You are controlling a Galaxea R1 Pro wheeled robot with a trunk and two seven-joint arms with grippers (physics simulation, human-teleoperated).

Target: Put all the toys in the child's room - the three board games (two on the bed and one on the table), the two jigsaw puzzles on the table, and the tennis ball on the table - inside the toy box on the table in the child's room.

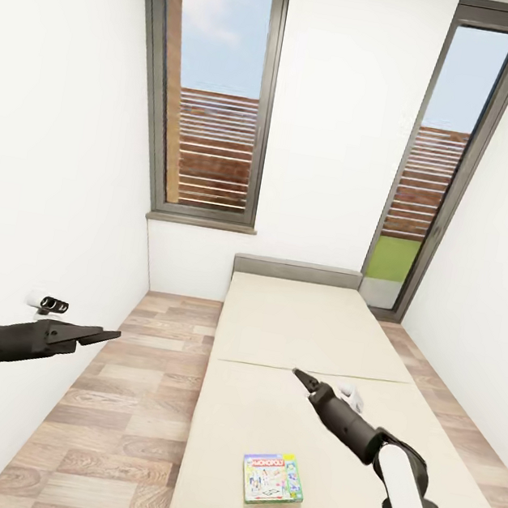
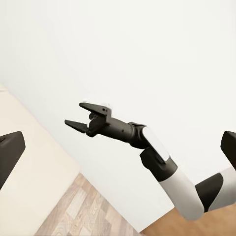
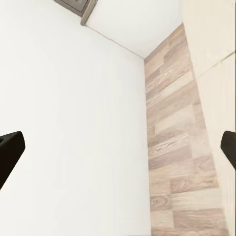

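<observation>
A green-and-white Monopoly board game (image 1: 273,479) lies flat near the foot of the beige bed (image 1: 308,328), just left of the right arm. The right gripper (image 1: 300,376) hovers above the mattress with jaws spread and empty. The left gripper (image 1: 102,335) hangs over the wood-plank floor (image 1: 124,398) beside the bed, jaws likewise apart.

The bed (image 1: 308,328) is showing a smooth, matt cream covering, cloth by the look of it, with a grey padded headboard (image 1: 297,271). The floor (image 1: 124,398) is reading as pale wood planks with a faint sheen. The walls (image 1: 60,133) are looking flat, matt white (no texture visible). The window frames (image 1: 262,124) are appearing as dark grey matt metal. The Monopoly board game (image 1: 272,478) is showing glossy printed card. The right gripper (image 2: 78,115) is looking matt black, its forearm smooth white plastic.
</observation>
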